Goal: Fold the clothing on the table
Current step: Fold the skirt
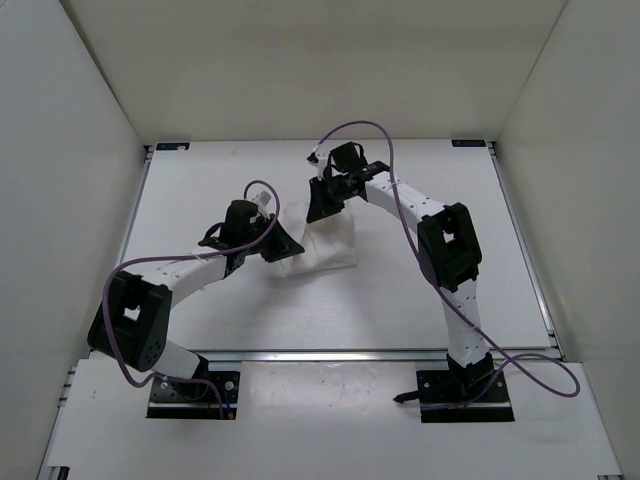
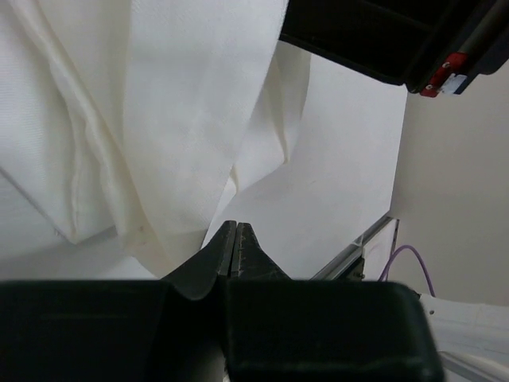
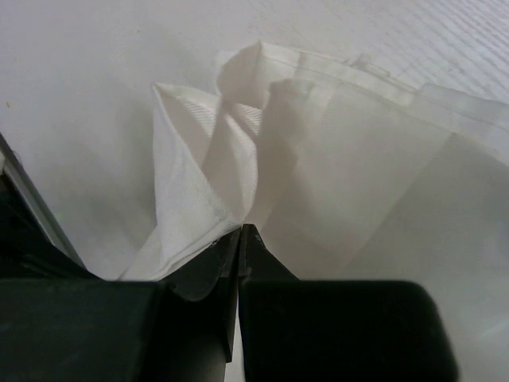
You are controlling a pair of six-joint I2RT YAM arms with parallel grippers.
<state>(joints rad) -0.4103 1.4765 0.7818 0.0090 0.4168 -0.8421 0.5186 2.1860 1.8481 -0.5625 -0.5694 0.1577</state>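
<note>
clothing [image 3: 334, 151]: cloth, matt, faintly ribbed, creased | table [image 1: 400, 300]: smooth, matt | left pincer [image 2: 237, 231]: black plastic, slight sheen

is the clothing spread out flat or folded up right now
Folded up: the clothing is a small compact patch on the table, and both wrist views show overlapping layers and creases, not one flat sheet.

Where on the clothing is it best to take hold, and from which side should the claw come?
I would take the clothing by the hemmed edge opposite the right claw: it lies flat on the table. Come low from the bare table beyond it; near that claw the cloth is bunched in raised pleats, so a pinch there would likely catch uneven layers.
</note>
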